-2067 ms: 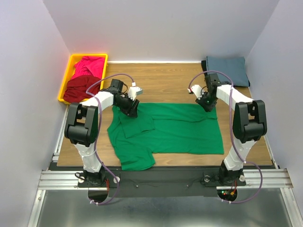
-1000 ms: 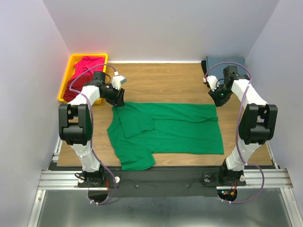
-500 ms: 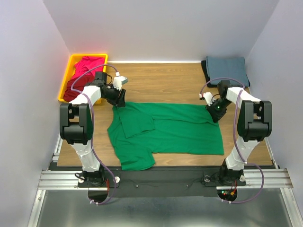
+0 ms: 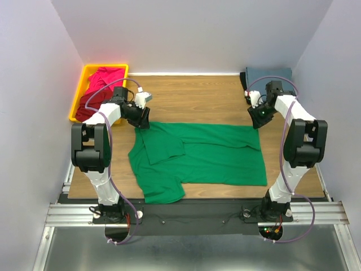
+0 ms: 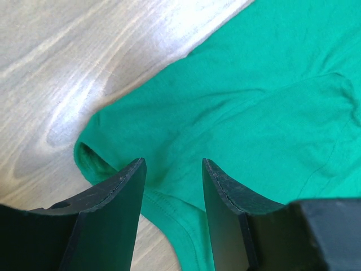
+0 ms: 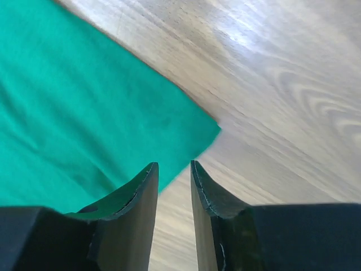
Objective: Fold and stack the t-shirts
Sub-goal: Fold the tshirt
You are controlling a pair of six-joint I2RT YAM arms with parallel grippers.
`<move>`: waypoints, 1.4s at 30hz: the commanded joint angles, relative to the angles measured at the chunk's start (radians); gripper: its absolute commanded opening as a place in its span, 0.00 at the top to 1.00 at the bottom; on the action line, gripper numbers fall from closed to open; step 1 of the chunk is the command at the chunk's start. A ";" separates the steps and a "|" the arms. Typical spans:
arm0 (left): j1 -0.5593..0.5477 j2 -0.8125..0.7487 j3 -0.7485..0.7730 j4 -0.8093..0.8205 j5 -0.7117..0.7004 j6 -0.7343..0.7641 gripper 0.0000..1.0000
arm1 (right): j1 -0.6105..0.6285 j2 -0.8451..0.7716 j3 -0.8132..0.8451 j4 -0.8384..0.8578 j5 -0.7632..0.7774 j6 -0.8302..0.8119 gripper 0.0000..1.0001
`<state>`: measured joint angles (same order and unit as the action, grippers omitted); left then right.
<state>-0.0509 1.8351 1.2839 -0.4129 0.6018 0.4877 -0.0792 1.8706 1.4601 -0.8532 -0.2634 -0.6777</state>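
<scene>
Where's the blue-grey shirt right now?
In the overhead view, the blue-grey t-shirt lies at the wooden table's far right corner, just beyond the right gripper.

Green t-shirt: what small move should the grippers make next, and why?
Probably lower and close both on the green t-shirt: the left gripper hangs open over its far left corner, the right gripper open at its far right corner.

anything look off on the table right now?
Only the green t-shirt: its far sleeve is folded over the body while the near sleeve sticks out unfolded, so it lies lopsided. Nothing looks spilled or damaged.
</scene>
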 commanded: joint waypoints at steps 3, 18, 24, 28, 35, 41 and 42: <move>0.000 0.039 0.005 0.046 -0.074 -0.052 0.49 | -0.004 0.085 -0.030 0.143 0.018 0.118 0.65; -0.001 0.314 0.262 0.046 -0.197 -0.093 0.89 | -0.002 0.294 0.103 0.306 0.225 0.185 0.76; -0.001 0.449 0.488 -0.004 -0.215 -0.092 0.91 | -0.002 0.421 0.279 0.315 0.253 0.202 0.76; -0.001 0.478 0.597 -0.036 -0.171 -0.080 0.75 | -0.001 0.438 0.359 0.313 0.242 0.208 0.73; -0.001 0.271 0.605 -0.095 -0.011 -0.020 0.52 | 0.002 0.165 0.252 0.229 0.103 0.165 0.37; -0.001 -0.041 0.343 -0.193 0.058 0.156 0.46 | 0.002 -0.184 0.007 0.116 0.052 0.011 0.16; -0.001 -0.113 0.243 -0.202 0.052 0.178 0.45 | 0.002 -0.242 -0.019 0.093 0.049 -0.034 0.17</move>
<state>-0.0566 1.9465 1.6592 -0.5396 0.5880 0.5396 -0.0776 1.8217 1.5017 -0.6785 -0.1608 -0.5823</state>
